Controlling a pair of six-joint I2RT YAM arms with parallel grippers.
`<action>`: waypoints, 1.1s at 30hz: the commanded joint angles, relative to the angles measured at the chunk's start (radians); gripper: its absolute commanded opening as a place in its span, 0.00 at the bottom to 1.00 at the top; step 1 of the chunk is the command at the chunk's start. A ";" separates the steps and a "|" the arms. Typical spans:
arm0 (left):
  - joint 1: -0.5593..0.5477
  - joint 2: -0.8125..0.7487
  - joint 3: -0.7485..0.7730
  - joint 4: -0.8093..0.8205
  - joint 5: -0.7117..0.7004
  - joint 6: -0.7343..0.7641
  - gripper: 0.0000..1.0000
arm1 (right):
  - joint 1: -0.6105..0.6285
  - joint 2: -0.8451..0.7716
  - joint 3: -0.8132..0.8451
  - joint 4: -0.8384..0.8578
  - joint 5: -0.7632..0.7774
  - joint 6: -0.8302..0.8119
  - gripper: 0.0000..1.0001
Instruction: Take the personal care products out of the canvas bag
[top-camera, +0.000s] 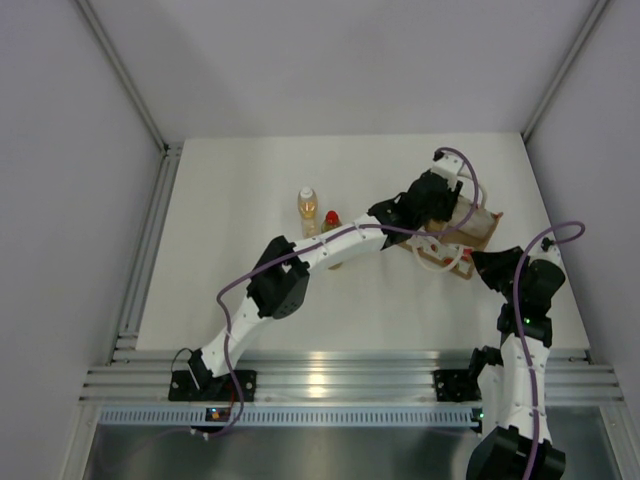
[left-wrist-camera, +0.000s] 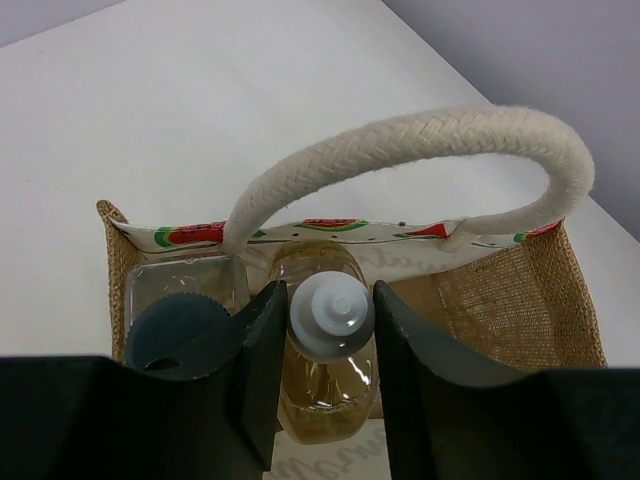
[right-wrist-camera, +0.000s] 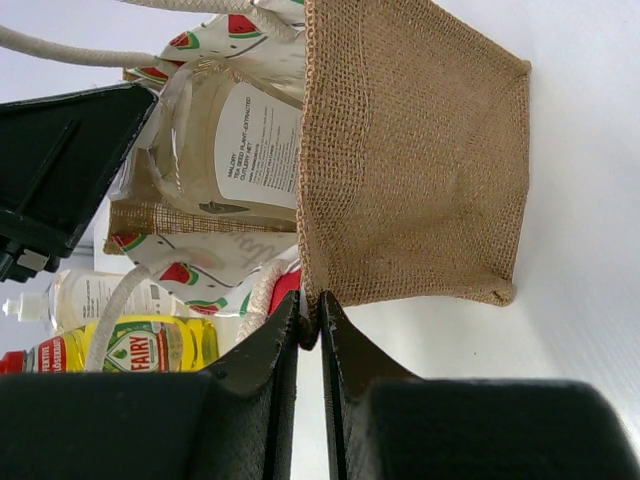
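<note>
The canvas bag (top-camera: 478, 228) stands upright at the table's right, its mouth facing my left gripper (top-camera: 432, 207). Inside, an amber bottle with a white cap (left-wrist-camera: 331, 313) sits between the left fingers (left-wrist-camera: 262, 345), which are closing on both sides of the cap. A clear squarish bottle with a dark cap (left-wrist-camera: 178, 322) lies beside it in the bag. My right gripper (right-wrist-camera: 310, 308) is shut on the bag's burlap edge (right-wrist-camera: 330, 270). An amber white-capped bottle (top-camera: 308, 211) and a yellow red-capped bottle (top-camera: 331, 220) stand outside on the table.
A pale rope handle (left-wrist-camera: 420, 150) arches over the bag's mouth, just above the left fingers. The left arm's links (top-camera: 300, 262) stretch across the table's middle. White walls close in the table's left, back and right sides.
</note>
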 joint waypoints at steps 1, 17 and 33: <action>-0.004 0.003 0.042 0.014 -0.005 0.011 0.40 | -0.008 0.006 0.000 -0.046 0.015 -0.034 0.10; -0.022 0.040 0.042 0.011 -0.083 0.072 0.49 | -0.008 0.009 -0.001 -0.045 0.017 -0.040 0.10; -0.054 0.087 0.075 0.001 -0.122 0.129 0.20 | -0.008 0.009 -0.006 -0.045 0.017 -0.041 0.10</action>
